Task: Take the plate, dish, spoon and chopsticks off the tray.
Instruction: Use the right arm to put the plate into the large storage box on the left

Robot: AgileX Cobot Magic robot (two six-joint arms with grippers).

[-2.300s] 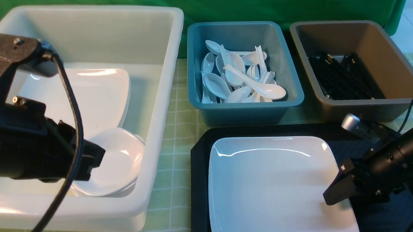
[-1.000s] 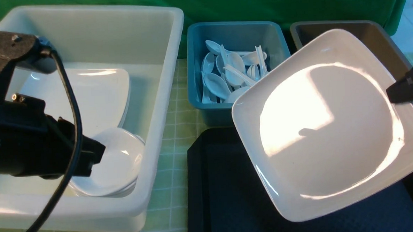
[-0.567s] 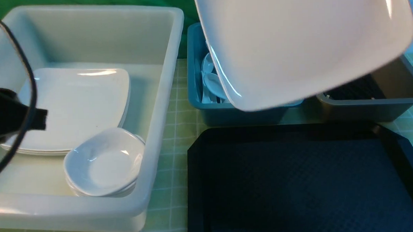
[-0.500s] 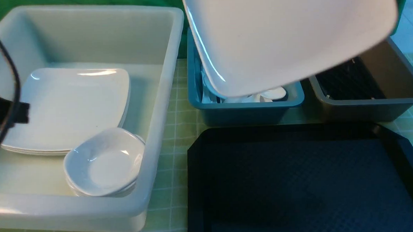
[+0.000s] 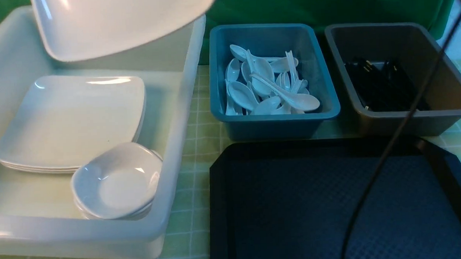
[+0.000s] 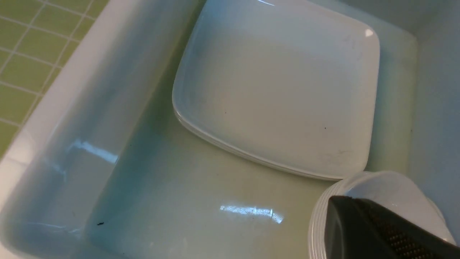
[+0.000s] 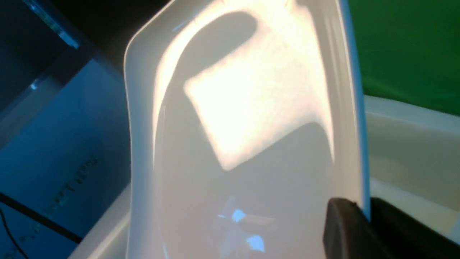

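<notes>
The right gripper [image 7: 363,219], at the lower right of its wrist view, is clamped on the rim of the plate [image 5: 120,21], which hangs tilted at the upper left of the front view, above the white tub [image 5: 177,155] and well apart from the tray [image 5: 296,208] at lower right. The left gripper [image 6: 355,226] is closed on nothing, out of the front view.

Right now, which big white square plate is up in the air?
The glossy white square plate in the right gripper, above the white plastic tub; the other plates lie stacked inside it.
</notes>
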